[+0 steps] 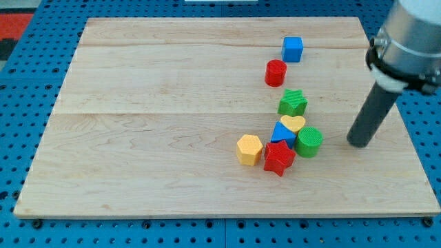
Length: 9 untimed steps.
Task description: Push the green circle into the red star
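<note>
The green circle (309,142) lies on the wooden board right of centre. The red star (279,158) sits just to its lower left, close to it or touching it. My tip (358,143) rests on the board to the right of the green circle, with a gap of about one block width between them. The dark rod rises from the tip toward the view's upper right.
A yellow heart (293,123) and a blue block (281,133) crowd the circle's upper left. A green star (293,103) lies above them. A yellow hexagon (249,149) sits left of the red star. A red cylinder (275,72) and a blue cube (292,49) lie near the top.
</note>
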### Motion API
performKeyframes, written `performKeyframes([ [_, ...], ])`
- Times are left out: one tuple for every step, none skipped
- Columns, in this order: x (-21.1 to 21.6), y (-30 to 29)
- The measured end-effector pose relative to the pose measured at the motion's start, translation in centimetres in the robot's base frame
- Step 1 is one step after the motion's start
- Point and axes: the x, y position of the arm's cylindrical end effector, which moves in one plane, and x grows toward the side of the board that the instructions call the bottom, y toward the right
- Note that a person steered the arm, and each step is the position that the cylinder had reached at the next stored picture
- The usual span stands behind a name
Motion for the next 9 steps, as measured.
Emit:
performKeyframes([
  [0.5,-2.6],
  [0.3,-2.5],
  [-1.8,-0.7],
  [-2.6,-2.3],
  [-1.3,-5.2],
  [1.6,-10.6],
  [2.2,-13.6],
  [2.6,-9.0],
  [2.0,-3.8],
])
